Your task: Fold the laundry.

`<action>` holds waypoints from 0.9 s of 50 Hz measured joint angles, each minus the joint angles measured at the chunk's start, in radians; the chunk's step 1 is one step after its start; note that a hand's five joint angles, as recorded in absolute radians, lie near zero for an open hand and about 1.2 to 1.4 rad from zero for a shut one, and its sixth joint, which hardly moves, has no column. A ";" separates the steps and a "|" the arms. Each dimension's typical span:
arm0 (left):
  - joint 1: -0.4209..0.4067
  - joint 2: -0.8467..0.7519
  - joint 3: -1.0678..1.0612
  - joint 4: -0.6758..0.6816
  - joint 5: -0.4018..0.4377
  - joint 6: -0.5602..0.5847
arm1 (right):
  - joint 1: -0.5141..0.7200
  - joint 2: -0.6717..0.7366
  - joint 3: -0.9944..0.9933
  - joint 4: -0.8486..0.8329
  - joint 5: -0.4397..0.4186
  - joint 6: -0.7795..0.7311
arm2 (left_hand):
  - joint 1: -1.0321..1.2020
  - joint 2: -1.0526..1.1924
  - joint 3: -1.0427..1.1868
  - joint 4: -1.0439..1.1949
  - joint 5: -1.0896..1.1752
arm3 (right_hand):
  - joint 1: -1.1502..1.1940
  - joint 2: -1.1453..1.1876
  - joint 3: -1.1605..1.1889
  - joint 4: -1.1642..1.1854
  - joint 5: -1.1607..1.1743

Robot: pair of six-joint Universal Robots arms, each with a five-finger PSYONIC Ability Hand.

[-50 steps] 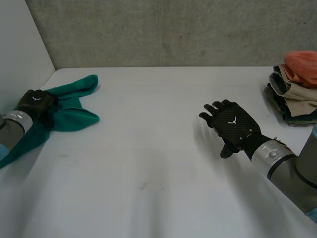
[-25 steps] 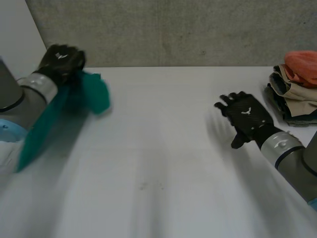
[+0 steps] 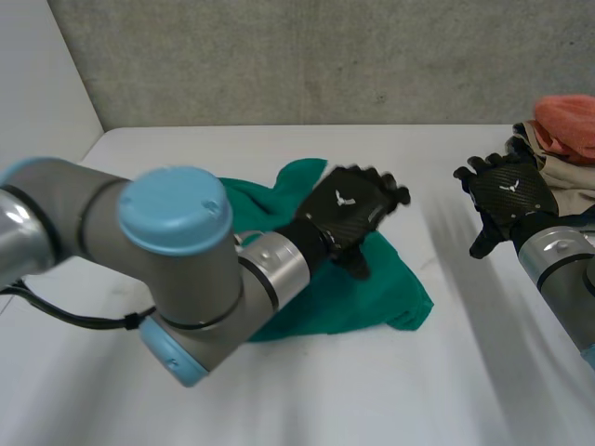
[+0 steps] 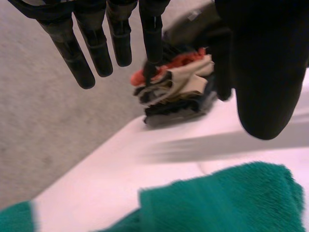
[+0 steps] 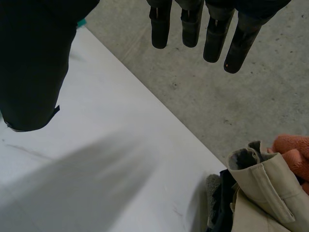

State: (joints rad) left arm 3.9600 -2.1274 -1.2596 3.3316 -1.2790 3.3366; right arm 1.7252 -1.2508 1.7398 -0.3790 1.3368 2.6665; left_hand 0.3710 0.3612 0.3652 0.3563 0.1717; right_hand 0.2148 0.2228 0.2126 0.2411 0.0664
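Observation:
A green cloth (image 3: 395,283) lies crumpled on the white table (image 3: 307,390), a little right of the middle. My left arm reaches across from the left, and my left hand (image 3: 346,209) hovers over the cloth's far edge. In the left wrist view that hand (image 4: 99,48) has straight fingers with nothing between them and the thumb; the green cloth (image 4: 217,203) lies under the palm. My right hand (image 3: 507,190) is raised at the right, close to the clothes pile. Its fingers (image 5: 190,24) are straight and empty.
A pile of folded clothes (image 3: 558,158), beige and dark with an orange piece on top, sits at the table's far right; it also appears beyond my left fingertips (image 4: 176,92) and below my right fingertips (image 5: 260,193). A grey wall (image 3: 307,56) runs behind the table.
My left arm swung from the far left to the middle, carrying the green cloth there, and its hand has let go. My right hand moved back and right toward the pile.

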 measured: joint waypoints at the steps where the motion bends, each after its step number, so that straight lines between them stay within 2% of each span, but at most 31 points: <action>1: 0.004 0.011 -0.003 -0.002 -0.004 0.001 | 0.000 0.000 -0.001 0.003 -0.001 -0.001 | 0.000 0.000 0.000 0.000 0.000 | 0.000 0.000 0.000 0.000 0.000; 6: 0.065 0.123 -0.037 -0.036 -0.040 0.003 | 0.002 -0.001 -0.017 0.061 -0.013 -0.007 | 0.000 0.000 0.000 0.000 0.001 | 0.000 0.000 0.000 0.000 0.000; 11: 0.104 0.155 -0.029 -0.064 -0.052 0.003 | 0.002 -0.002 -0.032 0.131 -0.022 -0.008 | 0.004 0.008 0.003 0.006 0.026 | 0.000 0.000 0.000 0.000 0.000; 18: 0.117 0.031 0.059 -0.108 -0.054 0.027 | 0.006 -0.001 -0.030 0.177 -0.035 -0.008 | 0.004 0.017 0.003 0.020 0.041 | 0.000 0.000 0.000 0.000 0.000; 24: 0.129 -0.119 0.140 -0.170 -0.070 0.164 | 0.012 0.000 -0.009 0.181 -0.084 -0.014 | -0.017 -0.019 -0.021 -0.020 -0.016 | 0.000 0.000 0.000 0.000 0.000; 28: 0.171 -0.172 0.156 -0.174 -0.094 0.277 | 0.024 -0.003 0.005 0.192 -0.116 -0.027 | -0.047 -0.047 -0.048 -0.043 -0.046 | 0.000 0.000 0.000 0.000 0.000; 32: 0.257 -0.218 0.176 -0.141 -0.112 0.368 | 0.088 -0.012 0.023 0.221 -0.133 -0.050 | -0.071 -0.071 -0.069 -0.065 -0.070 | 0.000 0.000 0.000 0.000 0.000; 37: 0.337 -0.273 0.224 -0.103 -0.105 0.400 | 0.199 -0.009 0.040 0.230 -0.130 -0.065 | -0.071 -0.078 -0.069 -0.070 -0.077 | 0.000 0.000 0.000 0.000 0.000; 45: 0.393 -0.356 0.297 -0.092 0.005 0.395 | 0.338 0.079 0.014 0.156 -0.077 -0.079 | -0.071 -0.078 -0.069 -0.073 -0.077 | 0.000 0.000 0.000 0.000 0.000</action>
State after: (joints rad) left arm 4.3528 -2.4829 -0.9629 3.2400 -1.2737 3.7317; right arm 2.0631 -1.1720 1.7542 -0.2230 1.2599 2.5872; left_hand 0.3002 0.2832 0.2959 0.2829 0.0950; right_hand 0.2148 0.2228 0.2126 0.2411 0.0664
